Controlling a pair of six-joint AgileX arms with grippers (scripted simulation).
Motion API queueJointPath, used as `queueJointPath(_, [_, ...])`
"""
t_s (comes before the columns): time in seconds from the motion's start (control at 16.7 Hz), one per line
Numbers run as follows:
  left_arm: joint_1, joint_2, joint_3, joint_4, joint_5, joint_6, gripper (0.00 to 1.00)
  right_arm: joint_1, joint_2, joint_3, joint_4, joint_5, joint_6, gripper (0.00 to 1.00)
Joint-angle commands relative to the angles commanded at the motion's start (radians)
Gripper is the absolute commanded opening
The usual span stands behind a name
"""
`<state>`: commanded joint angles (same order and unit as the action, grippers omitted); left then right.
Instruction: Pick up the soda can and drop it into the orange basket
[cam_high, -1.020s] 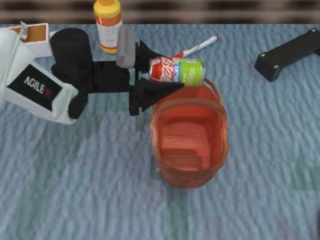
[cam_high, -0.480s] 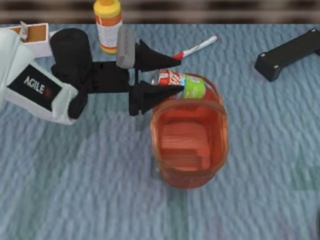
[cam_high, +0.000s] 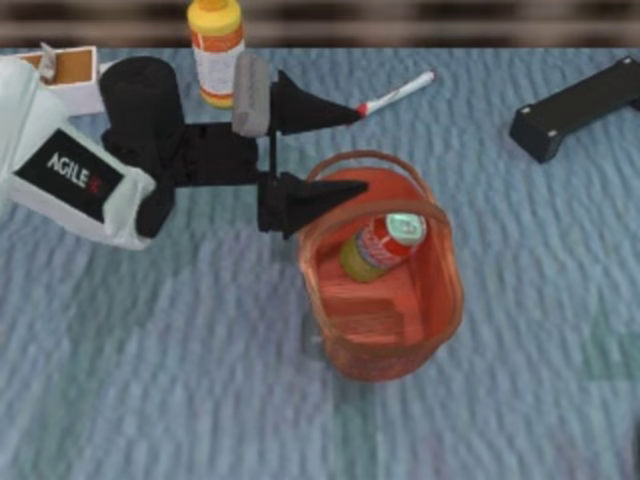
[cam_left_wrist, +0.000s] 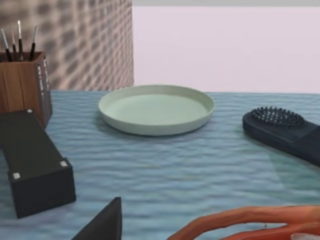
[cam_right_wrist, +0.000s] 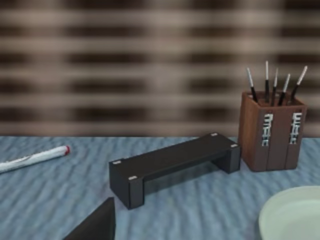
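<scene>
The soda can (cam_high: 383, 243), red and lime-green with a silver top, lies tilted inside the orange basket (cam_high: 445, 300) at the table's middle. My left gripper (cam_high: 362, 148) hovers open over the basket's far-left rim with nothing between its black fingers. One arched handle (cam_left_wrist: 240, 220) and one finger (cam_left_wrist: 106, 225) show low in the left wrist view. My right arm is out of the top view; its wrist view shows one dark finger (cam_right_wrist: 97, 225) above bare cloth, holding nothing.
A yellow-capped bottle (cam_high: 216, 50), a white box (cam_high: 72, 75) and a red-tipped marker (cam_high: 398, 92) lie behind the left gripper. A black block (cam_high: 575, 108) sits far right. A pale plate (cam_left_wrist: 156, 109), a brush (cam_left_wrist: 282, 127) and a wooden pen holder (cam_right_wrist: 271, 130) stand farther off.
The left gripper opened and the soda can fell from between its fingers into the orange basket, which shifted slightly. The arm itself stayed in place.
</scene>
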<state>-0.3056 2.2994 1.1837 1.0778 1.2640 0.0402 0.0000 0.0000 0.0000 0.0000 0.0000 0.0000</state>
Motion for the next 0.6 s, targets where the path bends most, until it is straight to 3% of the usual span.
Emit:
queueJointPath(0.3, [0.0, -0.028, -0.013, -0.016, -0.019, -0.006, 1.0, 0.014, 0.03, 0.03, -0.027, -0.002, -0.018, 1.0])
queueJointPath(0.6, [0.042, -0.266, -0.119, -0.134, -0.164, -0.045, 1.0, 0.106, 0.283, 0.281, -0.227, -0.007, -0.15, 1.0])
